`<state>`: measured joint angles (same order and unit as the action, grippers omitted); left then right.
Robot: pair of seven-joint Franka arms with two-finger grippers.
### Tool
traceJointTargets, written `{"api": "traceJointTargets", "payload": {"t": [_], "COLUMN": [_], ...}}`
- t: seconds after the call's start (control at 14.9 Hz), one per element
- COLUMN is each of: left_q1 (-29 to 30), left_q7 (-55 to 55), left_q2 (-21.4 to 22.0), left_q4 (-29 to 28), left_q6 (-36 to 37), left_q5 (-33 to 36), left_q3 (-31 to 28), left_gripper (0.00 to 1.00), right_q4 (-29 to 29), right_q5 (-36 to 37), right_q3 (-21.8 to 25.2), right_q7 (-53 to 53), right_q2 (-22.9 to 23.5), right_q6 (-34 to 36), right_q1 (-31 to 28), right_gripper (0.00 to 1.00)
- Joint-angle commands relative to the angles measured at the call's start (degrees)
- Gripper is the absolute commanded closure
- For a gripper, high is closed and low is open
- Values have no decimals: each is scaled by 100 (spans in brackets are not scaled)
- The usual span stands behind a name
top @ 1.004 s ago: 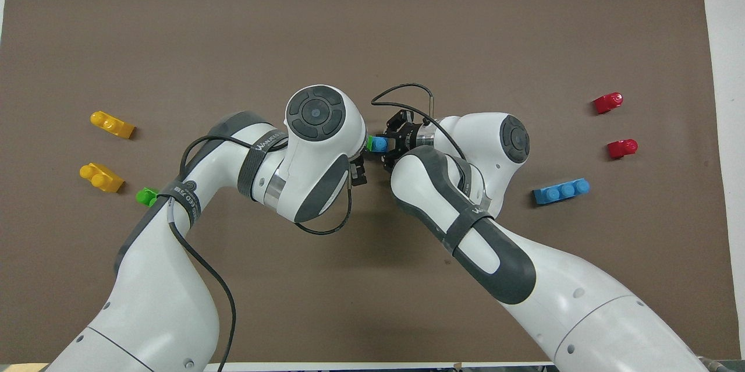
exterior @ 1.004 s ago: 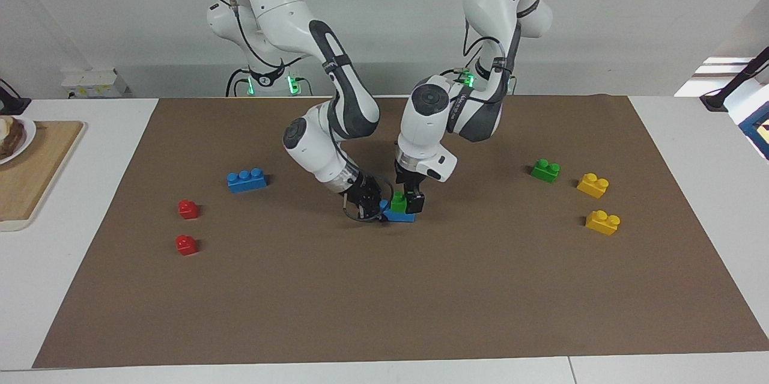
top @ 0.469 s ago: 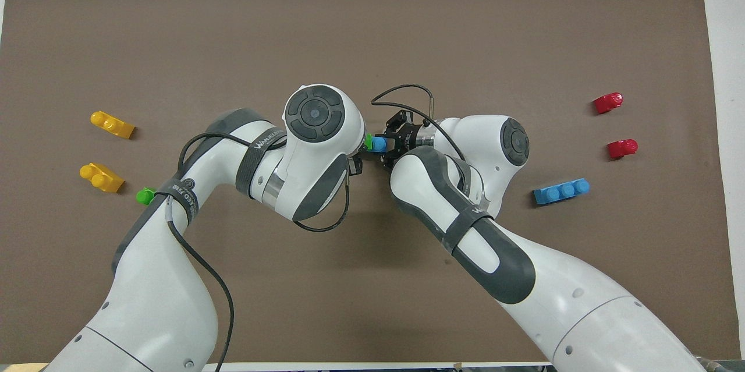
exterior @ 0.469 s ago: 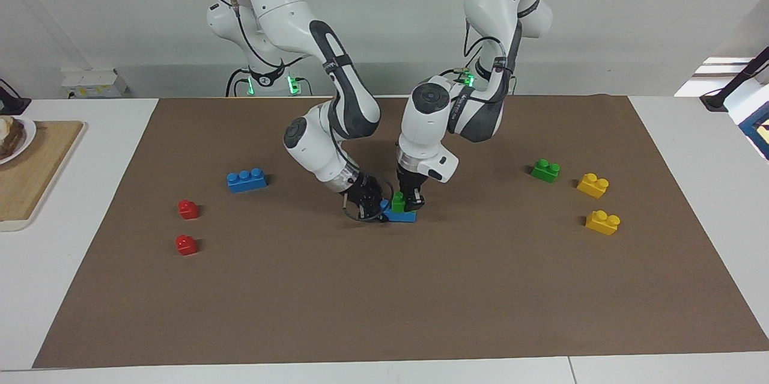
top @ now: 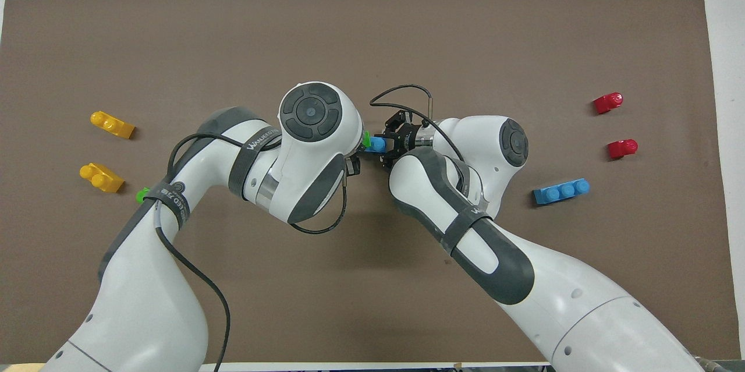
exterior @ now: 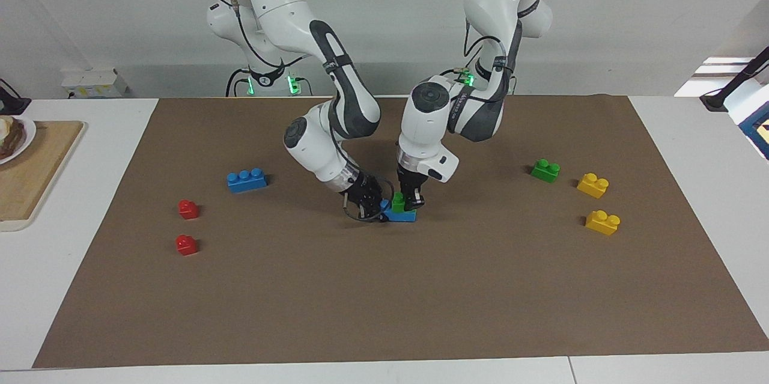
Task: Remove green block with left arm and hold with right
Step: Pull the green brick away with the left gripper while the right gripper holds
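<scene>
Facing view, my right gripper (exterior: 377, 208) clamps the blue brick (exterior: 401, 216) mid-mat; left gripper (exterior: 407, 201) fingers closed on the green block (exterior: 398, 202) stacked upright on it. Overhead, only a green sliver (top: 366, 140) shows; long axis unreadable.

Glossy plastic green block (exterior: 398, 202), matt brown paper-like mat (exterior: 384, 288), smooth white arm shells (exterior: 420, 125), wooden board (exterior: 30, 173)
</scene>
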<state>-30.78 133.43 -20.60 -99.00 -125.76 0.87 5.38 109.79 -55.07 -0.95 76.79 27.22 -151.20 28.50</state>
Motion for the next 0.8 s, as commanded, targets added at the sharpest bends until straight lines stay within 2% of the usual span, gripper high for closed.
{"api": "traceJointTargets", "payload": {"t": [0.0,0.13,0.33,0.47,0.74], "left_q1": [168,257,528,757,1319], "left_q7": [43,-79,-929,-1850,-3758], "left_q2": [548,723,935,979,1084], "left_q4": [-146,-146,-146,-154,-417], "left_q6": [481,604,902,1123,1177], "left_q5": [1,1,1,1,1], "left_q3": [-19,-19,-19,-19,-19], "left_gripper": [100,100,100,100,100], "right_q4": [-1,-1,-194,-544,-1309], "right_q5": [-214,-214,-118,205,1295], "right_q3": [25,25,51,104,78], "right_q7": [-155,-155,-155,-155,-278], "right_q2": [152,152,117,4,-190], "right_q6": [-261,-261,36,929,2776], "right_q1": [59,59,-107,-562,-1871], "right_gripper": [100,100,100,100,100]}}
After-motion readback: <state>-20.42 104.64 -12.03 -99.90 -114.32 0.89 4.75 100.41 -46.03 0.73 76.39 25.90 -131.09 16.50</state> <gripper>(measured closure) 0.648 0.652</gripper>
